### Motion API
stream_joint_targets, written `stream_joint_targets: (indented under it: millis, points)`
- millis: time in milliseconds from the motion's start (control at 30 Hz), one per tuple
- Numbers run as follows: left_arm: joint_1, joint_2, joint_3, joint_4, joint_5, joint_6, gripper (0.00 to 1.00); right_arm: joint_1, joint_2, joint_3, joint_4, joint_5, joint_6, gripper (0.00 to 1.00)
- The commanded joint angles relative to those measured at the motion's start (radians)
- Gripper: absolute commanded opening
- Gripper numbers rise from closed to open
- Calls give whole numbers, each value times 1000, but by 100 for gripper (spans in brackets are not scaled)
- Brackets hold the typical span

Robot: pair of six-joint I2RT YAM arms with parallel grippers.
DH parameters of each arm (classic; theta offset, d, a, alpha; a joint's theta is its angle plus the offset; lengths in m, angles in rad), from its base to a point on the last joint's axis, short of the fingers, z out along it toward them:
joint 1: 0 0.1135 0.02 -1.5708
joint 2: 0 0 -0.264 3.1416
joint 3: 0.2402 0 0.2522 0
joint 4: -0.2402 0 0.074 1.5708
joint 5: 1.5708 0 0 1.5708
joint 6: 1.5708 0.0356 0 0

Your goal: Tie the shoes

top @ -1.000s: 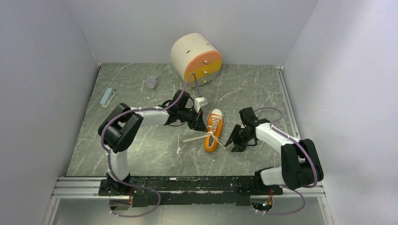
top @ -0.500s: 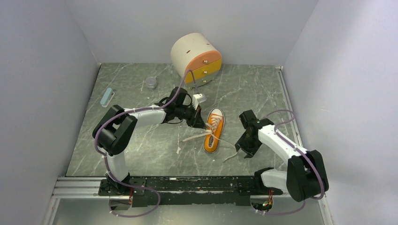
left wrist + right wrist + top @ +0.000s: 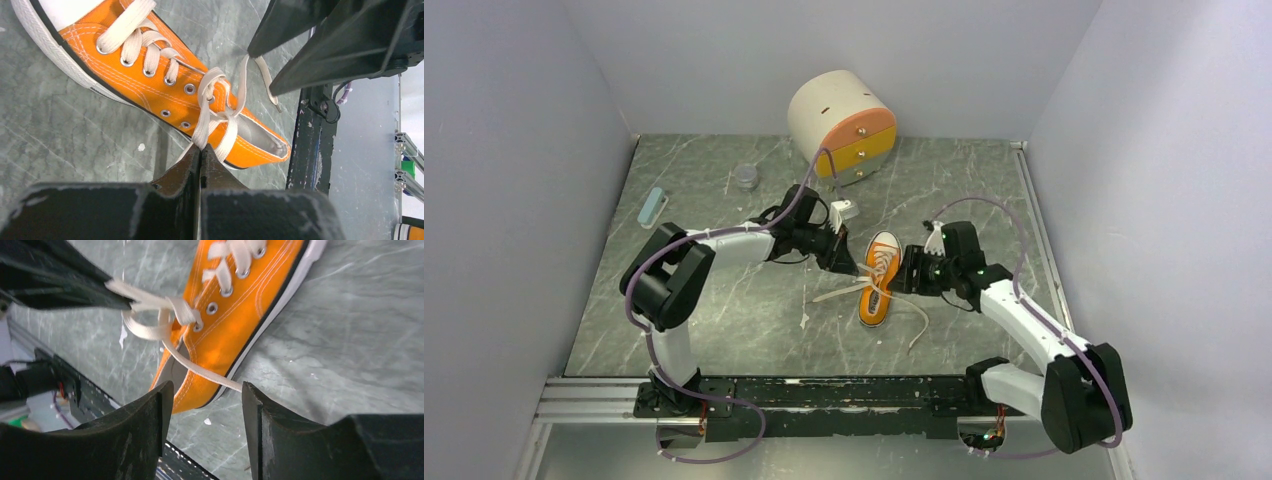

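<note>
The sneaker [image 3: 880,290] sits where it sat half a second ago, at the middle of the surface [image 3: 724,310]. It stands on its sole, with the toe pointing away from the arm bases and the heel toward them. What has changed is on its right. The right hand [image 3: 911,275] was then standing off from the heel, toward the near right; it has now swung in just beside the shoe's right flank. Its fingers stand apart, and in its wrist view one strand of lace crosses the gap and meets the inner edge of one finger. The free tail of that strand now curls over the surface toward the near edge.

The left hand [image 3: 849,265] has hardly shifted. It stays at the shoe's left side with its fingers pressed together, pinching the other strand where it leaves the top eyelets.

The shoe is orange canvas with a white toe cap, a white sole edged by a dark line, and metal eyelets. Its white laces [image 3: 220,115] zigzag up the tongue and cross loosely over the opening, not yet drawn into a bow.

Farther back stand a round cream drawer unit [image 3: 844,125] with orange and yellow fronts, a small grey pot [image 3: 746,177] and a pale blue object [image 3: 653,207].
</note>
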Motion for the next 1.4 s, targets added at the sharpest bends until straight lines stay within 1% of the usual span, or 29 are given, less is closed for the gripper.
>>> stream_joint_targets:
  millis: [0, 67, 167, 267, 333, 400, 467, 567, 633, 733, 833, 867, 933, 1033, 1167, 1300, 1367]
  points:
    - [18, 15, 16, -24, 53, 9, 5, -5, 31, -112, 271, -201, -55, 56]
    - [18, 15, 14, -32, 54, 6, 5, -4, 36, -152, 293, -195, -56, 56]
    - [18, 5, 13, -43, 47, 10, 5, -6, -3, -217, 358, -215, -34, 55]
    - [18, 10, 17, -41, 43, 5, 5, -5, -32, -255, 403, -208, -20, 52]
    - [18, 15, 23, -43, 55, 2, 5, -5, -32, -255, 413, -209, -32, 47]
    - [18, 5, 9, -26, 58, -6, 5, -5, -32, -251, 401, -186, -45, 46]
    - [18, 1, 2, -24, 64, -14, 5, -4, -26, -260, 436, -186, -56, 44]
    - [18, -12, -11, -10, 81, -31, 5, -5, 21, -245, 449, -210, -68, 36]
    - [18, -22, -23, -4, 89, -34, 5, -4, 51, -233, 441, -214, -78, 36]
    - [18, -27, -33, -10, 96, -38, 5, -5, 66, -249, 485, -220, -66, 32]
    - [18, -42, -47, 0, 108, -48, 5, -5, 87, -245, 499, -236, -65, 24]
    - [17, -48, -49, 1, 113, -50, 5, -6, 91, -233, 480, -235, -69, 17]
    - [13, -56, -42, -18, 115, -49, 5, -5, 81, -216, 444, -227, -71, 7]
    - [-16, -73, -41, -37, 110, -56, 5, -4, 50, -188, 401, -242, -52, 0]
    - [-82, -109, -76, -23, 74, -85, 5, -4, 9, -174, 354, -244, -25, 0]
    - [-124, -94, -106, -28, 14, -100, 5, -5, -2, -208, 437, -261, 42, 0]
    - [-124, -84, -98, -64, -23, -78, 11, -5, 15, -212, 463, -265, 55, 0]
